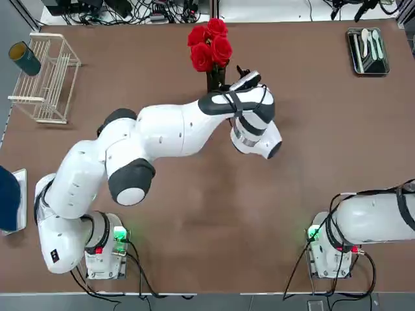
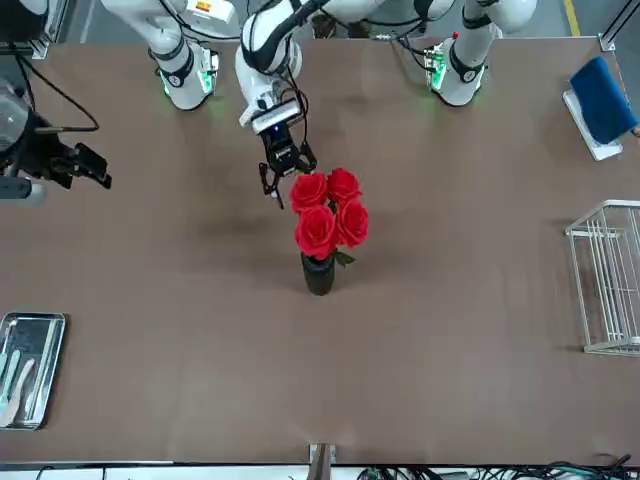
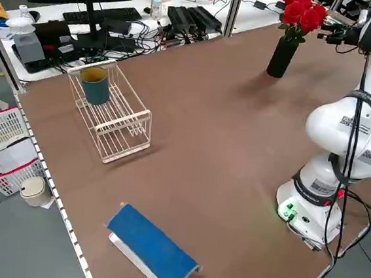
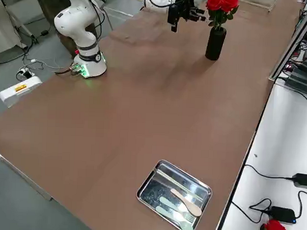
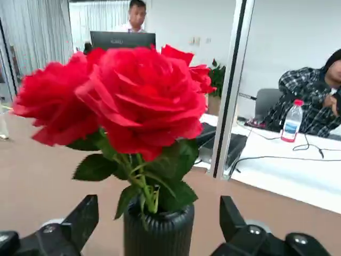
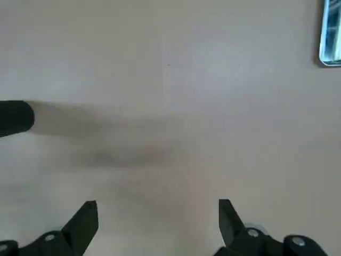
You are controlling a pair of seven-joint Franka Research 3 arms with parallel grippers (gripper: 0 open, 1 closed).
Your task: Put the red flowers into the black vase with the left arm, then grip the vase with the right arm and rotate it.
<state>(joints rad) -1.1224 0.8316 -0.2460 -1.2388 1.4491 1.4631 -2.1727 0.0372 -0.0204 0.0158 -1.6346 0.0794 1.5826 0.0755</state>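
Flowers [image 5: 141,101] are standing in the black vase [image 5: 160,232], upright at mid-table; insertion is appearing complete. I am seeing the left gripper [image 5: 159,221] beside the vase, jaws wide apart, holding nothing. My right gripper [image 6: 159,216] is hanging wide open, empty, off to one side; gripping and rotation are remaining.

From my side, I have the flowers [image 1: 211,46] in the vase [image 1: 216,79] at the far middle, the rack [image 1: 48,78] far left with the cup [image 1: 26,59] on it, and the cutlery [image 1: 371,44] in the tray [image 1: 367,52] far right.
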